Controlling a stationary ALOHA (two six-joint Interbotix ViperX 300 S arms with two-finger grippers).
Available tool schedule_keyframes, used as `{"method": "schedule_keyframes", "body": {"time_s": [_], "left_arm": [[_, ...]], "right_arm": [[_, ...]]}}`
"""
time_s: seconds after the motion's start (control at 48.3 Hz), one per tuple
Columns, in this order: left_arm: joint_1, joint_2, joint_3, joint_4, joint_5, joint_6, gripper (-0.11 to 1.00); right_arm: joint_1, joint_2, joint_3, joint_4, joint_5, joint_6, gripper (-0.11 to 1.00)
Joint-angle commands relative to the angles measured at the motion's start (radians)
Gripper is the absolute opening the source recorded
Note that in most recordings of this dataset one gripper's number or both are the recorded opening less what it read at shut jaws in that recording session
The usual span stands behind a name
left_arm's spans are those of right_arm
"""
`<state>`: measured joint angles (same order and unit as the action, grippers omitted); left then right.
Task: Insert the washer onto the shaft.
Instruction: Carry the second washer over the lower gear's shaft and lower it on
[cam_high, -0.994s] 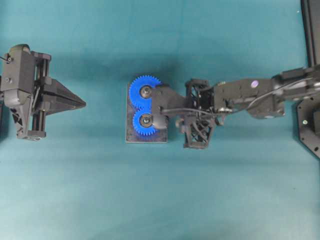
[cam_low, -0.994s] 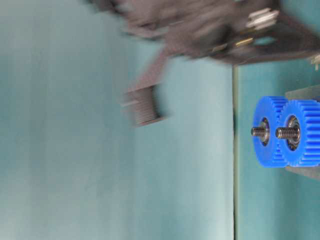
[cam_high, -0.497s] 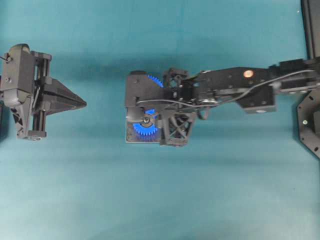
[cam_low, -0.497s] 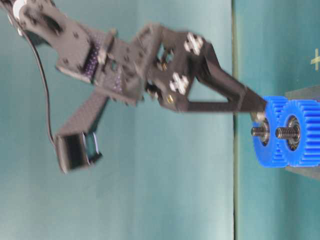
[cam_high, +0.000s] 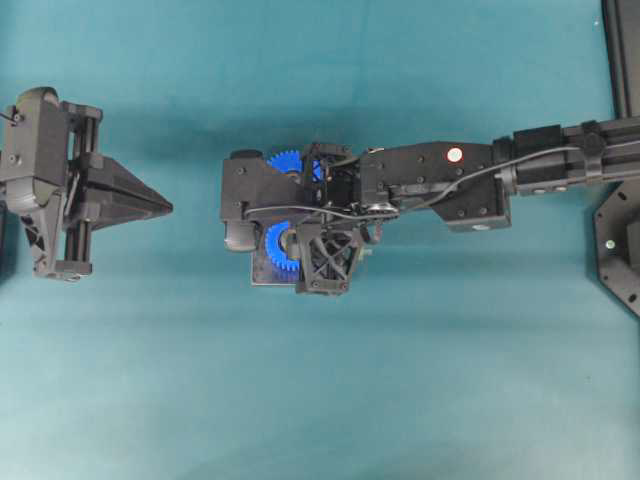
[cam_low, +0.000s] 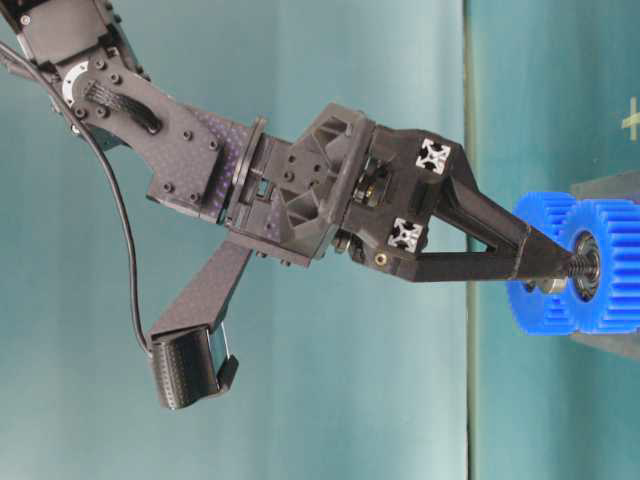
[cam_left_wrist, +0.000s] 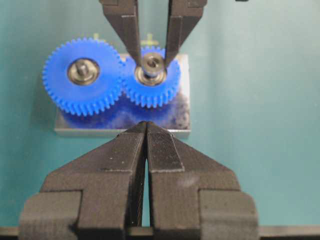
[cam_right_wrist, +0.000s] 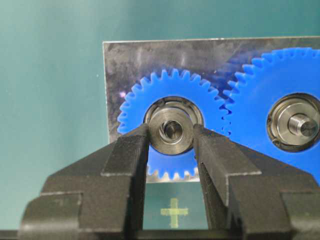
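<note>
Two meshed blue gears (cam_right_wrist: 135, 110) sit on a small metal plate (cam_right_wrist: 130, 55), each on a steel shaft. My right gripper (cam_right_wrist: 171, 136) is shut on a steel washer (cam_right_wrist: 171, 146) and holds it right over the end of one shaft, which shows through the washer's hole. The other shaft (cam_right_wrist: 301, 123) is bare. In the table-level view the right gripper (cam_low: 565, 262) has its tips at the nearer shaft. The left wrist view shows the washer (cam_left_wrist: 152, 64) between the right fingers. My left gripper (cam_high: 165, 208) is shut and empty, well left of the plate (cam_high: 265, 278).
The right arm (cam_high: 430, 185) stretches over the plate and hides most of the gears from overhead. A yellow cross mark (cam_right_wrist: 174, 210) is on the teal table near the plate. A black frame (cam_high: 622, 60) stands at the far right edge.
My right arm has swung up and out over the gears, bringing the washer to the end of the nearer shaft. The left arm has not moved.
</note>
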<state>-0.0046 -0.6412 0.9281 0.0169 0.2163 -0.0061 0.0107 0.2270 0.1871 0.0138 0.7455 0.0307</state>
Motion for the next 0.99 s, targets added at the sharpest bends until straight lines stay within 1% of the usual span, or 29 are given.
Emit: {"method": "schedule_keyframes", "body": {"time_s": [0.0,0.352,0.973], "left_arm": [[-0.002,-0.006,-0.012,0.002,-0.009,0.000,0.01],[-0.002,-0.005,-0.014,0.003,-0.009,0.000,0.01],[-0.008,-0.005,-0.012,0.002,-0.009,-0.002,0.01]], "right_arm": [[-0.005,-0.017,-0.018,-0.002,-0.003,-0.008,0.32],[-0.009,-0.012,-0.020,-0.002,0.018,-0.006,0.32],[-0.011,0.008,-0.021,-0.002,0.018,-0.002,0.32]]}}
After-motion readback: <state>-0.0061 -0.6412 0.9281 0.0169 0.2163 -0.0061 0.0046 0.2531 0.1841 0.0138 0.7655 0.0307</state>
